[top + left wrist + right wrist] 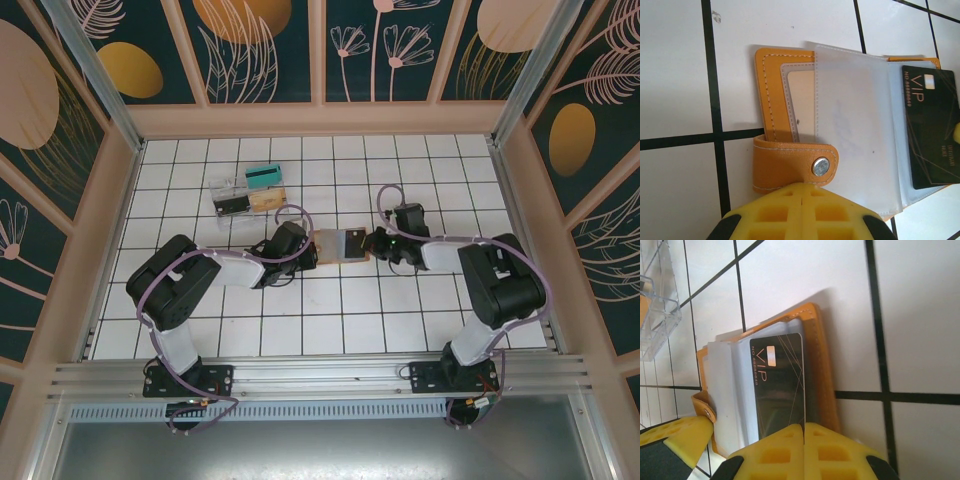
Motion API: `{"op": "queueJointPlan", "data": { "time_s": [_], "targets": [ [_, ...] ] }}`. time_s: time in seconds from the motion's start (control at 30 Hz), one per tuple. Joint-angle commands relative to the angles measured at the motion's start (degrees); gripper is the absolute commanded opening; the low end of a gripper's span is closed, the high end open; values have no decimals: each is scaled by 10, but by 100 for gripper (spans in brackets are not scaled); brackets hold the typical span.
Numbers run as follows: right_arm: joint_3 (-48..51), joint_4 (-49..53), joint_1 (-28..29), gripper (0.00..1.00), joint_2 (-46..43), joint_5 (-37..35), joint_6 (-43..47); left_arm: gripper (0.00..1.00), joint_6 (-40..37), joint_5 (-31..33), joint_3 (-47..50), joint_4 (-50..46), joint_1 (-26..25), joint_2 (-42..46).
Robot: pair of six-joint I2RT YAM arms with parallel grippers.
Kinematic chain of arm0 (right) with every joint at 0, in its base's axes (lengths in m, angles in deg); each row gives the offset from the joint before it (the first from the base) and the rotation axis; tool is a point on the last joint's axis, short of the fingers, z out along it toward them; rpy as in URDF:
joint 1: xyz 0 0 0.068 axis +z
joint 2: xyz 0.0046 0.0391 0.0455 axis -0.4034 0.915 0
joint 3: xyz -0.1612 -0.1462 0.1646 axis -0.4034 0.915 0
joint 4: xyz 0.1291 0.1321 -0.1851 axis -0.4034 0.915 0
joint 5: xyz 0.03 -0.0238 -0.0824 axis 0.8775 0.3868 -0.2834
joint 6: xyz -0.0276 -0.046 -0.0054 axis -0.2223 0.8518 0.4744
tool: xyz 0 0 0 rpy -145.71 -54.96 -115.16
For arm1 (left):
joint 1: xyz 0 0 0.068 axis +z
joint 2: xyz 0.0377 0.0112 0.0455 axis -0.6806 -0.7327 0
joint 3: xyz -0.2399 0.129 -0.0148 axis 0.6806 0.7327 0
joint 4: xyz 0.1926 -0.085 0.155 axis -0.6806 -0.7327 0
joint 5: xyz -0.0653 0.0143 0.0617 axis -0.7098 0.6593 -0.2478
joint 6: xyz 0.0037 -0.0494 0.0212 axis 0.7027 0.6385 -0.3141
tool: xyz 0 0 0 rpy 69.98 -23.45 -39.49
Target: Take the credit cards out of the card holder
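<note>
- At the middle of the white tiled bench point(400, 310) lies one card holder point(343, 244). It is orange-brown, spread open and flat, with one arm's pincer at each end.
- Inside it, one black card point(932, 125) lettered "VIP" sits on the face toward the right arm. Its inner edge lies uncovered just beside a frosted sleeve point(855, 130).
- That one sleeve is translucent and folds across the holder's middle, covering part of both faces.
- On the face toward the left arm, one stitched window pocket point(799, 102) shows a pale peach insert behind clear film. I cannot tell whether that insert is a card.
- One strap point(790, 167) with one metal stud point(820, 166) wraps round the holder's edge, just beside the left arm's fingers.
- The left pincer point(802, 212) is clenched, its two yellow fingers pressed together and its tips overlapping the strap's lower edge.
- The right pincer point(804, 450) is also clenched, finger against finger, with its tips over the near end of the black card. I cannot tell whether they press on the card.
- Toward the back left of the bench, well apart from the holder, stands one clear tray point(218, 192).
- In the tray are three things: one teal piece point(264, 176), one black piece point(232, 206) and one tan piece point(265, 200).
</note>
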Motion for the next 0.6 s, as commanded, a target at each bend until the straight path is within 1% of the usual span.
{"op": "queueJointPlan", "data": {
  "time_s": [0.0,0.07,0.1,0.13,0.17,0.2,0.27,0.3,0.33,0.47,0.57],
  "targets": [
    [23,11,-13,0,-37,5,15,1,-7,-3,1,-42,-2,-10],
    [31,0,-13,0,-57,15,15,1,-5,-2,2,-42,-2,0],
    [34,-4,-13,0,-67,18,14,4,-3,-3,5,-40,-2,11],
    [36,-6,-13,0,-77,20,15,12,-2,-1,7,-41,-2,22],
    [36,-7,-14,0,-89,21,15,25,-2,3,7,-44,-2,37],
    [36,-8,-13,0,-100,23,16,42,-2,10,8,-48,-2,54],
    [34,-13,-13,0,-122,26,18,66,-3,22,9,-56,-2,97],
    [32,-17,-12,0,-133,28,20,84,-4,28,9,-60,-2,116],
    [31,-21,-12,0,-141,29,21,97,-5,33,8,-65,-2,132],
    [34,-55,-12,0,-168,33,24,99,-15,40,0,-79,-2,188],
    [51,-110,-10,0,-177,63,17,99,-8,37,8,-57,-2,217]
  ]
}}
